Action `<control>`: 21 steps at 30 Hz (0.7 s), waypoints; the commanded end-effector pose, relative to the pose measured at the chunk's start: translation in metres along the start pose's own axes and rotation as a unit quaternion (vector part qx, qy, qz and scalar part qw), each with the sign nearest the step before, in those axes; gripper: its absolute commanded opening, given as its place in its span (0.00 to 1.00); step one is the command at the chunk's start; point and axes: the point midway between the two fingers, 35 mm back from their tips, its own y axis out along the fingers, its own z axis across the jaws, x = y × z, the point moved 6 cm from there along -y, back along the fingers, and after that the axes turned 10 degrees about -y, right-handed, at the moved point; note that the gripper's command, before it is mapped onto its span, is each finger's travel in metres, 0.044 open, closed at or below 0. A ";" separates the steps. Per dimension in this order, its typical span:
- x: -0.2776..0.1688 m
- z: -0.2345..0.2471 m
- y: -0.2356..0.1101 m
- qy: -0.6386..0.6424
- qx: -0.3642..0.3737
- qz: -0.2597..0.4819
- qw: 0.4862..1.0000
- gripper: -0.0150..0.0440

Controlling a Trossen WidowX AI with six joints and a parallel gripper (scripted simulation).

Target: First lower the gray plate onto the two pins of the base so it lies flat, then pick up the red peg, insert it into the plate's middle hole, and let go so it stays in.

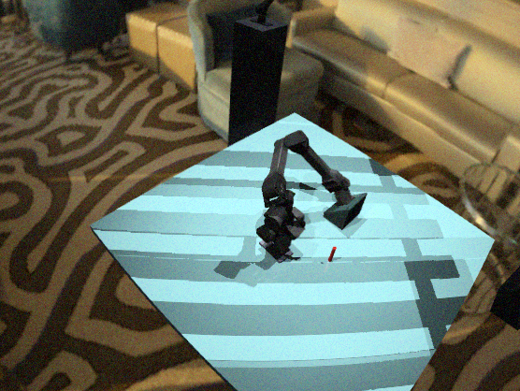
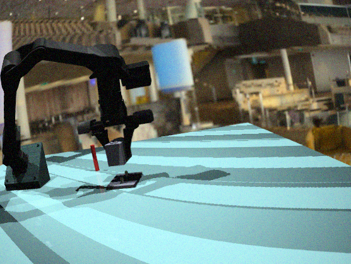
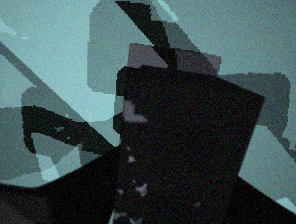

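The gray plate [image 2: 114, 155] [image 3: 187, 140] is a dark block in my gripper [image 2: 118, 146], which is shut on it. The plate hangs above the base [image 2: 135, 181] [image 3: 145, 56], with a gap below it in the exterior view. The base is a dark flat slab on the table with two short upright pins. In the wrist view the plate covers most of the base and hides the pins. The plate's middle hole cannot be made out. The red peg [image 1: 332, 253] [image 2: 95, 158] stands upright beside the base, on the side toward the arm's mount, clear of the gripper.
The arm's dark wedge-shaped mount [image 1: 345, 214] [image 2: 29, 165] stands on the table [image 1: 299, 323] [image 2: 221, 234], beyond the red peg from the base. Stripes of light and shadow cross the table top. A sofa and an armchair stand off the table.
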 end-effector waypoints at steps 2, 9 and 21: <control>-0.001 -0.001 0.001 0.000 -0.001 0.002 1.000 0.25; -0.001 -0.001 0.014 0.000 -0.001 0.002 1.000 0.25; -0.002 -0.001 0.024 0.000 -0.001 0.003 1.000 0.25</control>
